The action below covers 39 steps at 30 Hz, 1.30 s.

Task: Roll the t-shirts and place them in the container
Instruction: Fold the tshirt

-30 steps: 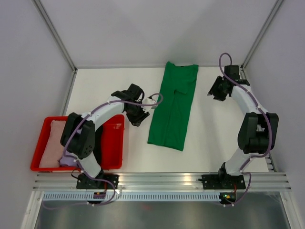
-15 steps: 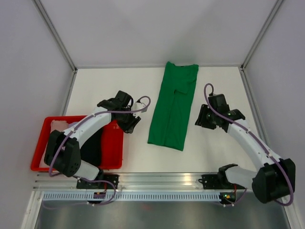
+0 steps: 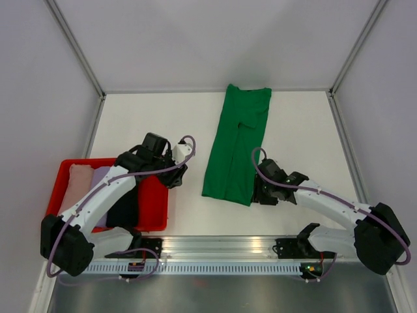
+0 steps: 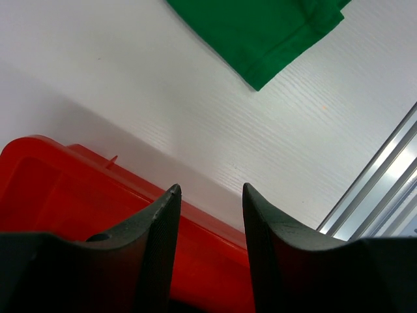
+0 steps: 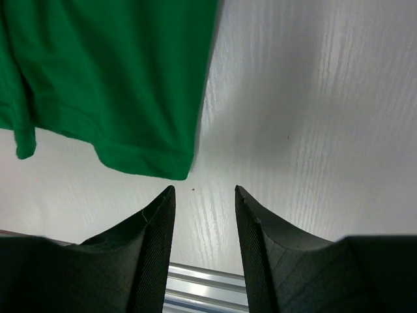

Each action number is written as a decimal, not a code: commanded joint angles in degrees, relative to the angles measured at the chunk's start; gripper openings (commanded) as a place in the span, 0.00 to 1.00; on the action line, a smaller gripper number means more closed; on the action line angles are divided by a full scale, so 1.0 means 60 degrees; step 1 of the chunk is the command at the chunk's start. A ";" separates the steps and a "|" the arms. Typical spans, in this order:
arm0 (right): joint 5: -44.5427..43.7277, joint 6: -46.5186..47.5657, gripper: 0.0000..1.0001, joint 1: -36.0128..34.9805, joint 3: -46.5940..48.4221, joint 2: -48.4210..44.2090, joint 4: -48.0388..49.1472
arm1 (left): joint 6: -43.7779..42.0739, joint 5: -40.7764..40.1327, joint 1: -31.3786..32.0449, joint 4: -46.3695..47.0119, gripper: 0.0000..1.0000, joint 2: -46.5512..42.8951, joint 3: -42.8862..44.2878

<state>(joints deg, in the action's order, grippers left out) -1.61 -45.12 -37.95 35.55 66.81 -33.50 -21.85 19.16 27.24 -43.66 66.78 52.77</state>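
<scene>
Here, 1 green t-shirt (image 3: pixel 238 147), 3 t-shirts (image 3: pixel 78 186) in 1 red tray (image 3: pixel 154 197), left hand (image 4: pixel 210 189) and right hand (image 5: pixel 204 189) spread.

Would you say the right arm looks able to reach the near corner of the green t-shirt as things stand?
Probably yes: the right arm is right beside the green t-shirt, its jaws open and near that corner, with only bare table between.
</scene>
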 commanded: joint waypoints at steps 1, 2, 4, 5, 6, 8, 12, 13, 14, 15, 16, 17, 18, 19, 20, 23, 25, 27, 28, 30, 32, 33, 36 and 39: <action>-0.0595 -0.0697 0.50 -0.0076 -0.0168 0.0275 0.0908 | 0.0243 0.0410 0.0030 0.0304 0.49 -0.0363 -0.0196; -0.0611 -0.0712 0.50 -0.0076 -0.0241 0.0393 0.1084 | 0.0214 0.0425 0.0030 0.0304 0.49 -0.0379 -0.0226; -0.0466 -0.0727 0.50 -0.0076 -0.0242 0.1005 0.1581 | 0.0213 0.0454 0.0030 0.0304 0.49 -0.0451 -0.0270; -0.0363 -0.0726 0.49 -0.0076 -0.0140 0.1241 0.1671 | 0.0213 0.0440 0.0030 0.0304 0.49 -0.0481 -0.0285; -0.0420 -0.0741 0.49 -0.0076 -0.0052 0.1461 0.1686 | 0.0213 0.0440 0.0030 0.0304 0.49 -0.0481 -0.0285; -0.0770 -0.0829 0.45 -0.0076 0.0037 0.1712 0.1628 | 0.0213 0.0440 0.0044 0.0304 0.49 -0.0511 -0.0285; -0.0934 -0.1033 0.24 -0.0076 -0.0183 0.1377 0.1730 | 0.0126 0.0484 0.0146 0.0319 0.50 -0.0467 -0.0299; -0.0890 -0.1107 0.19 -0.0076 -0.0270 0.1317 0.1730 | 0.0082 0.0484 0.0161 0.0304 0.49 -0.0438 -0.0314; -0.0918 -0.1180 0.10 -0.0090 -0.0329 0.1244 0.1730 | 0.0023 0.0498 0.0234 0.0304 0.50 -0.0394 -0.0329; -0.0991 -0.1268 0.09 -0.0076 -0.0373 0.0983 0.1716 | 0.0008 0.0527 0.0249 0.0289 0.50 -0.0393 -0.0329; -0.1079 -0.1370 0.07 -0.0076 -0.0460 0.0835 0.1730 | -0.0021 0.0586 0.0278 0.0260 0.50 -0.0364 -0.0314; -0.1152 -0.1385 0.02 -0.0090 -0.0461 0.0703 0.1658 | -0.0108 0.0746 0.0308 0.0245 0.50 -0.0306 -0.0314; -0.1342 -0.1386 0.00 -0.0076 -0.0447 0.0528 0.1396 | -0.0167 0.0834 0.0337 0.0216 0.50 -0.0291 -0.0314; -0.1416 -0.1255 0.00 -0.0061 -0.0331 0.0482 0.1205 | -0.0226 0.0879 0.0366 0.0201 0.50 -0.0276 -0.0314; -0.1475 -0.1196 0.00 -0.0003 -0.0286 0.0453 0.1000 | -0.0342 0.0894 0.0482 0.0172 0.51 -0.0247 -0.0300; -0.1461 -0.1035 0.00 0.0158 -0.0387 0.0102 0.0369 | -0.0606 0.0923 0.0688 0.0128 0.51 -0.0291 -0.0270; -0.1286 -0.0917 0.00 0.0348 -0.0606 -0.0381 0.0091 | -0.0738 0.0967 0.0776 0.0113 0.51 -0.0320 -0.0256; -0.1212 -0.0742 0.00 0.0845 -0.0855 -0.0864 0.0001 | -0.0856 0.0938 0.0952 0.0113 0.52 -0.0306 -0.0212; -0.1081 -0.0712 0.00 0.0847 -0.0958 -0.0953 0.0103 | -0.0856 0.0894 0.1010 0.0113 0.52 -0.0291 -0.0183; -0.0497 -0.0654 0.01 0.1154 -0.1134 -0.0954 0.0787 | -0.0812 0.0792 0.1128 0.0070 0.52 -0.0204 -0.0066; 0.0219 -0.0639 0.19 0.1170 -0.1121 -0.0605 0.1230 | -0.0681 0.0777 0.1172 0.0084 0.52 -0.0174 -0.0050; 0.0238 -0.0610 0.24 0.1141 -0.1106 -0.0457 0.1566 | -0.0651 0.0791 0.1172 0.0070 0.52 -0.0145 -0.0065; 0.0765 -0.0463 0.35 0.1111 -0.0930 0.0056 0.1963 | -0.0520 0.0748 0.1187 0.0070 0.52 -0.0130 -0.0168; 0.1161 -0.0535 0.39 0.1111 -0.0988 0.0364 0.2446 | -0.0387 0.0689 0.1216 0.0070 0.52 -0.0144 -0.0197</action>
<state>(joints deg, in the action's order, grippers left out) 1.15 -48.42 -31.03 29.17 67.77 -24.34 -24.49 22.68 34.15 -43.42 66.02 51.16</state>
